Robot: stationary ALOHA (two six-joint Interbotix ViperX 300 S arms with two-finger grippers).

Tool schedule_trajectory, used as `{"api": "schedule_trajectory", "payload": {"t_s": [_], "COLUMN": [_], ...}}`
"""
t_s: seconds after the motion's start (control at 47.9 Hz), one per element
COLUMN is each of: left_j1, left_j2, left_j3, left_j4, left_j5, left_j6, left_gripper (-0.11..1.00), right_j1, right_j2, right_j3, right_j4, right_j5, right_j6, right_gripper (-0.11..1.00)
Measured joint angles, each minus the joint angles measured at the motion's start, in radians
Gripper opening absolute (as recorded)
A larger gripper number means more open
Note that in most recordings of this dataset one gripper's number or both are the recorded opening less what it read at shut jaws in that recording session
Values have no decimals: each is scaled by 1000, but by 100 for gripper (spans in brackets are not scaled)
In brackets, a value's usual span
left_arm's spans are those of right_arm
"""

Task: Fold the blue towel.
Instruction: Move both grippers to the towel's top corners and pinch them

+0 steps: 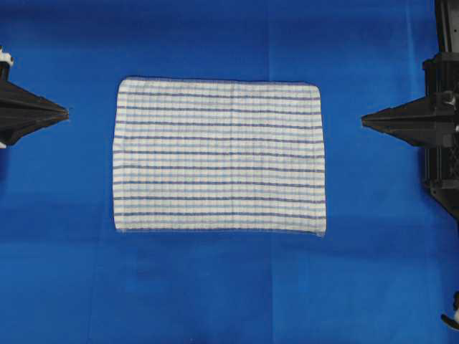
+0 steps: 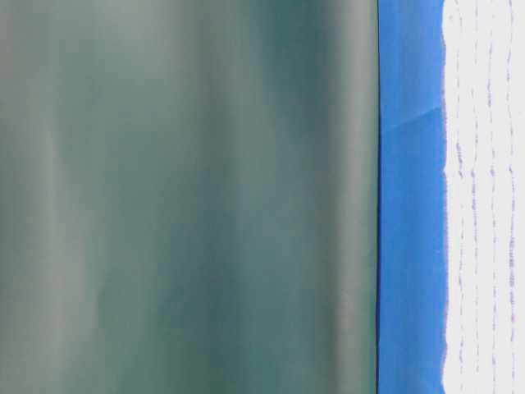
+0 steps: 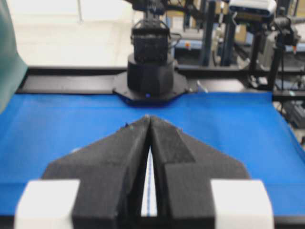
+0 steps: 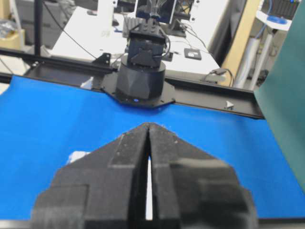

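— Striped towel (image 1: 219, 156): where is it?
— Flat, mid-cloth (image 1: 195, 160). Left gripper (image 1: 66, 112) at nine o'clock, right gripper (image 1: 364, 120) at three, both clear of it, jaws together, empty.

No legible text, labels, brands or numbers in any view.

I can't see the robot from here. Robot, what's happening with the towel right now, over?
Left gripper shut, right gripper shut, both empty and clear of the cloth. Blue-striped white towel flat, unfolded on the blue surface. Nothing in the way.
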Motion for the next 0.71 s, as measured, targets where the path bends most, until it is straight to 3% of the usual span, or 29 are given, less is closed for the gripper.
{"api": "schedule_trajectory", "payload": {"t_s": [0.251, 0.481, 0.585, 0.71], "left_j1": [12, 91, 137, 179], "left_j2": [28, 161, 247, 354], "left_j3": [0, 11, 11, 11], "left_j4": [-31, -34, -35, -37], "left_j5": [8, 9, 8, -3], "left_j6": [9, 3, -6, -6], "left_gripper": [0, 1, 4, 33], "right_j1": [-74, -158, -202, -250], "right_j2": [63, 166, 227, 310], "right_j3": [-6, -6, -6, -6], "right_j4": [6, 26, 46, 77], "right_j5": [58, 67, 71, 63], "right_j6": [6, 14, 15, 15], "right_gripper": [0, 3, 21, 55]}}
